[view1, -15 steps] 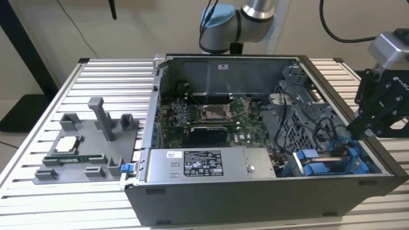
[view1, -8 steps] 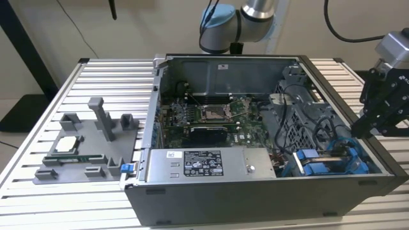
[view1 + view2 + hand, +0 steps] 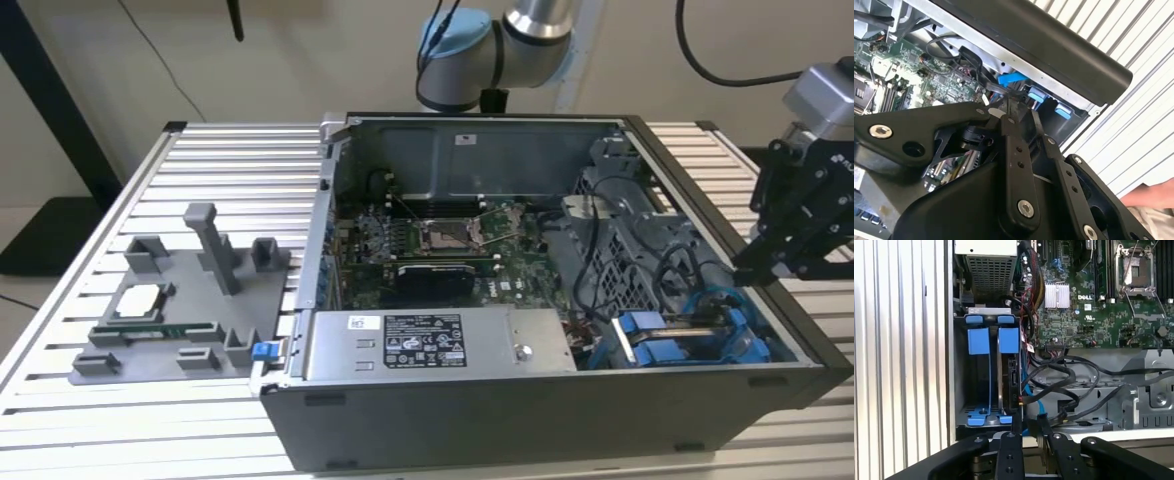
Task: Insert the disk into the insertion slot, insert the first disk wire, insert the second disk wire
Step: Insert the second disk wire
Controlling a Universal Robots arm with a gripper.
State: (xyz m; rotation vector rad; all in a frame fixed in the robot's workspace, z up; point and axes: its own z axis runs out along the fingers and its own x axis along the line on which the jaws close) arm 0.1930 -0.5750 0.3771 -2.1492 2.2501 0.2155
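Flat disk (image 3: 1010, 367) in blue plastic carrier sits edge-on in grey metal insertion slot (image 3: 960, 390); my black gripper (image 3: 1030, 421) is just beside it, and it's open.

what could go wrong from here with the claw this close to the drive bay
The claw hangs by the disk, where black cables and a blue cable crowd in; it might snag or tug one. It is also close over the case rim, so a bump seems possible. A person's hand is close by too.
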